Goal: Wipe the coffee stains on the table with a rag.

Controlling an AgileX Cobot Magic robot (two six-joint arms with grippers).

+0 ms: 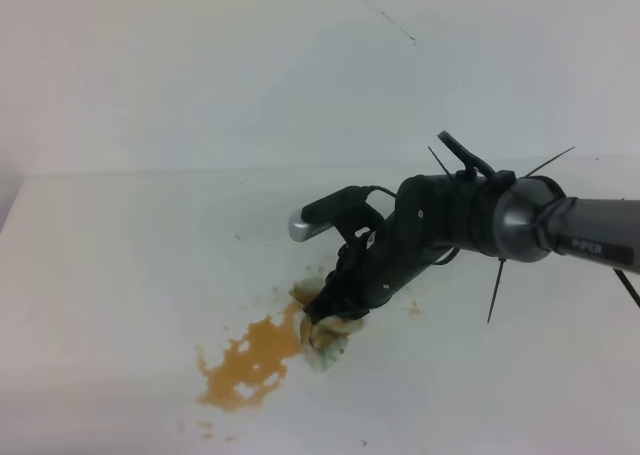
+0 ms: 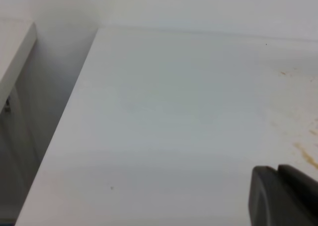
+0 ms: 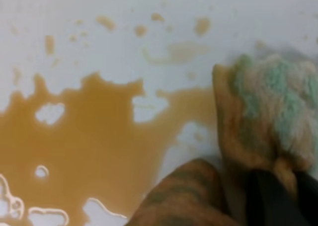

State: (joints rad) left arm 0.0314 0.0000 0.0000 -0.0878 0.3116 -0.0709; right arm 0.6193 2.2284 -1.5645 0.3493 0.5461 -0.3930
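The coffee stains (image 1: 250, 363) form an orange-brown puddle with ragged edges on the white table (image 1: 120, 275), left of and below the right gripper. My right gripper (image 1: 335, 313) points down, shut on the rag (image 1: 326, 339), a lumpy pale green and brown wad pressed to the table at the puddle's right edge. In the right wrist view the rag (image 3: 268, 112) sits right of the wet puddle (image 3: 89, 146), with a dark finger (image 3: 273, 201) behind it. In the left wrist view only a dark piece of my left gripper (image 2: 283, 198) shows; its jaws are hidden.
A small brown spot (image 1: 415, 310) lies right of the rag. Faint tan specks (image 2: 304, 154) mark the table in the left wrist view. The table's left edge (image 2: 64, 121) drops to a gap beside another white surface (image 2: 15, 52). The white wall (image 1: 300, 65) stands behind.
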